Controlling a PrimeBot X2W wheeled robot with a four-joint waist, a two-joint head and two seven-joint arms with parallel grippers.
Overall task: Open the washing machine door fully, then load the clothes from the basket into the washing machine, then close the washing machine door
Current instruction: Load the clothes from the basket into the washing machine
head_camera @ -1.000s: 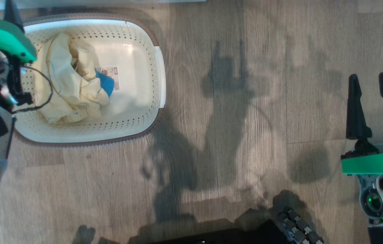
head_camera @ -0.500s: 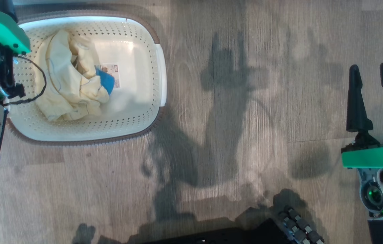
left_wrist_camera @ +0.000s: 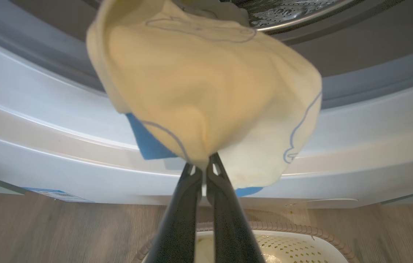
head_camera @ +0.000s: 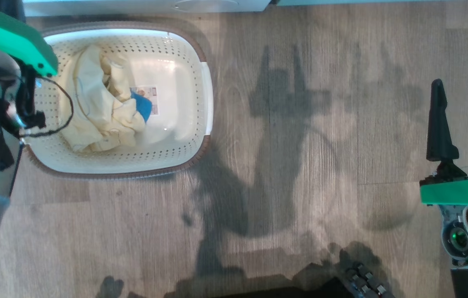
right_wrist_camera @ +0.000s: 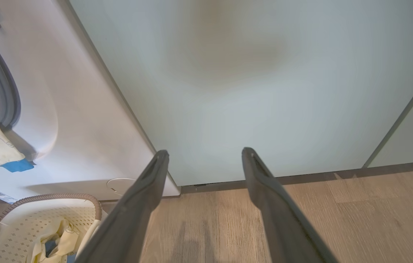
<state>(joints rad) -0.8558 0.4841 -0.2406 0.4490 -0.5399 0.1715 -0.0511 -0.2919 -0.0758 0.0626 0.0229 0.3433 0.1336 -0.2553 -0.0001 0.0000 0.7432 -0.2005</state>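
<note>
We see soft matt cloth in the clothes (left_wrist_camera: 206,91), glossy perforated plastic in the basket (head_camera: 184,145), smooth shiny panels on the washing machine (left_wrist_camera: 45,153), dimpled steel in its drum (left_wrist_camera: 290,10), a wood-grain floor (head_camera: 382,136).

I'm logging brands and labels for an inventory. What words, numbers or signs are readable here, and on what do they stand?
No text here is legible.
Label on the basket floor: print too small to read.
Blue-edged sticker on the washing machine front: too blurred to read.
</note>
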